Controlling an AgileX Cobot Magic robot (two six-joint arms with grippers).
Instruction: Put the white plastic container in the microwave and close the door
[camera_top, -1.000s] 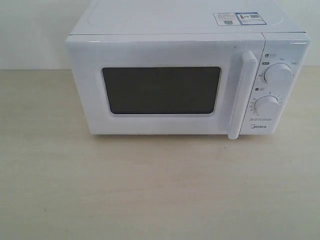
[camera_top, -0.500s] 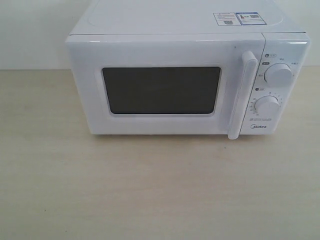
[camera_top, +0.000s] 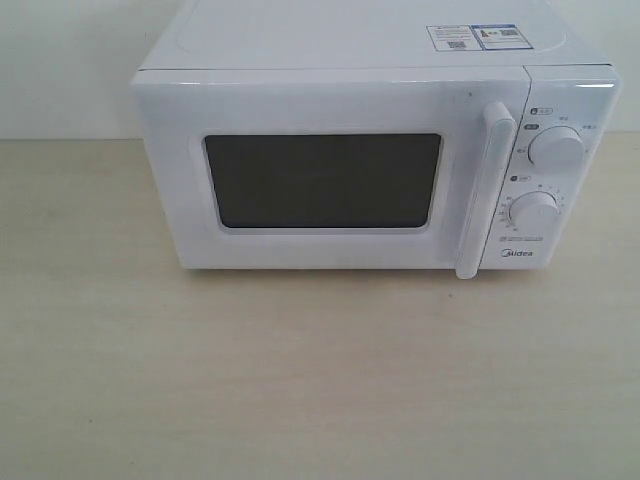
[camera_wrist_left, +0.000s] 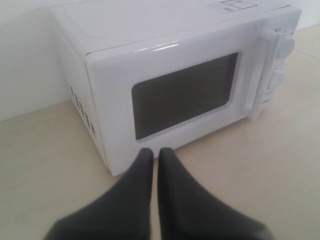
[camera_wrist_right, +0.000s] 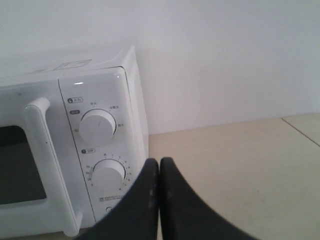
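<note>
The white microwave (camera_top: 370, 40) stands at the back of the table with its door (camera_top: 320, 100) shut flat against the body and the long handle (camera_top: 484, 190) upright beside the two dials (camera_top: 556, 148). The white plastic container is out of view in every frame. Neither gripper shows in the exterior view. In the left wrist view my left gripper (camera_wrist_left: 155, 152) is shut and empty, hovering in front of the microwave (camera_wrist_left: 150, 30) near its lower door corner. In the right wrist view my right gripper (camera_wrist_right: 159, 162) is shut and empty, in front of the dial panel (camera_wrist_right: 97, 127).
A pale wooden table (camera_top: 320, 380) stretches in front of the microwave. A white wall (camera_wrist_right: 225, 60) stands right behind it. Stickers (camera_top: 475, 36) lie on the microwave's top.
</note>
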